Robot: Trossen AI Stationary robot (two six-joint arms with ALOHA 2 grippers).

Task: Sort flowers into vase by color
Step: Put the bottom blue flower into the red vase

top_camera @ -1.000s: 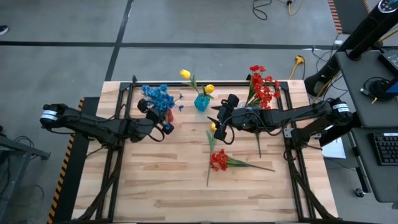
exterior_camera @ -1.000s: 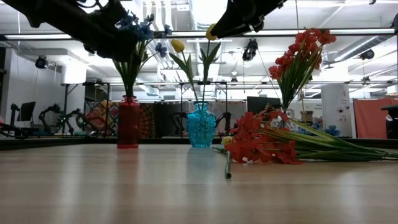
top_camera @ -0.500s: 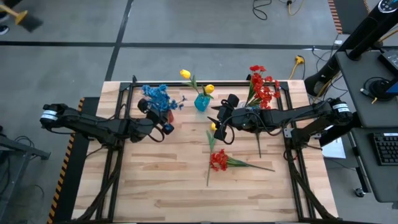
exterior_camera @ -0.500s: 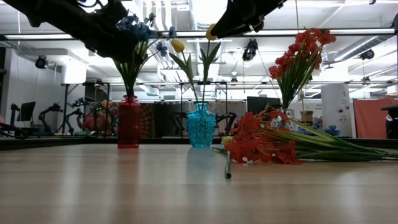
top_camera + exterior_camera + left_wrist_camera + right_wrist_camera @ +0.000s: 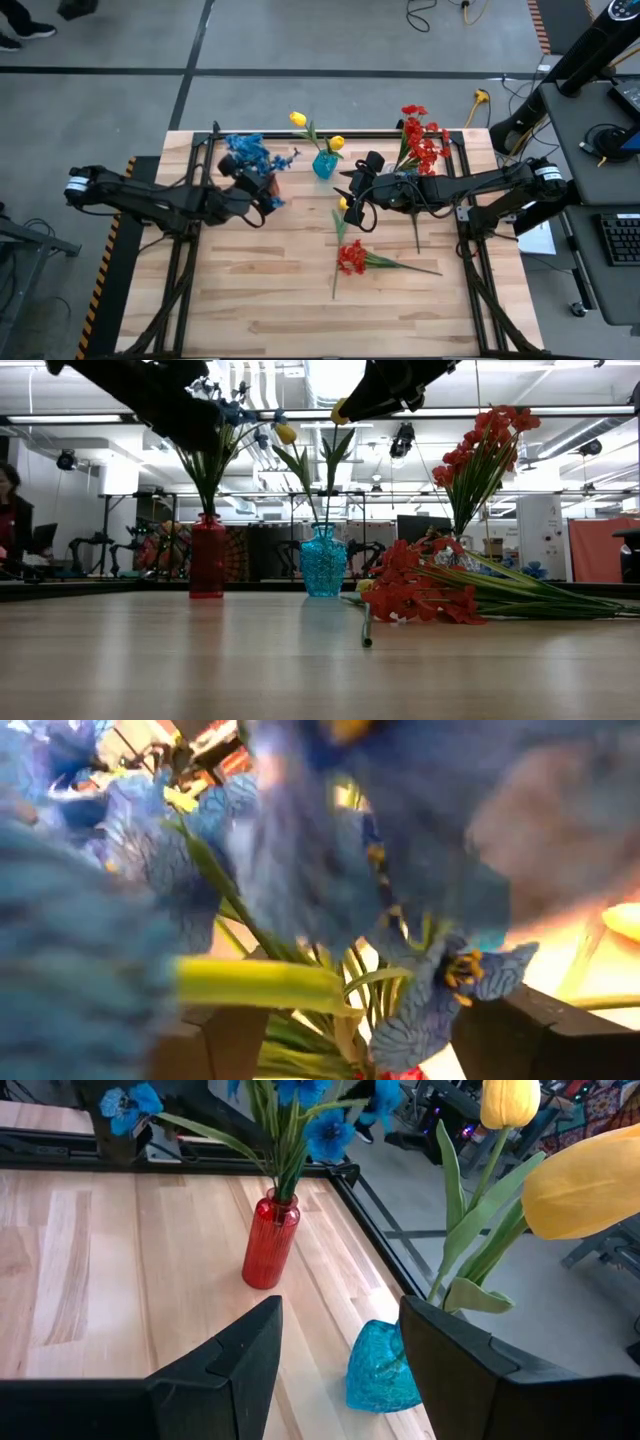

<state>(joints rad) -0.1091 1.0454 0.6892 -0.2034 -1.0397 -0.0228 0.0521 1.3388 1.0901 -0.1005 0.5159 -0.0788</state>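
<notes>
Blue flowers stand with their stems in a red vase at the far left. My left gripper is open around them: in the left wrist view its fingers stand either side of the green stems. A teal vase holds two yellow tulips. My right gripper hovers open beside it, and nothing is between its fingers. Below it a yellow flower lies on the table. Red flowers stand in a vase at the far right. A red spray lies on the table. My left gripper has the blue flowers' stems and leaves between its open fingers, coming level from the table's left. One leaf reaches to a finger; I cannot tell whether they touch.
Black frame rails run along the table's left, right and far edges. The near half of the wooden table is bare. A person shows in the room at the left.
My left gripper has risen a little by the red vase. The blue flowers' stems have fanned out wider in the vase, and a bloom has swung toward the teal vase.
</notes>
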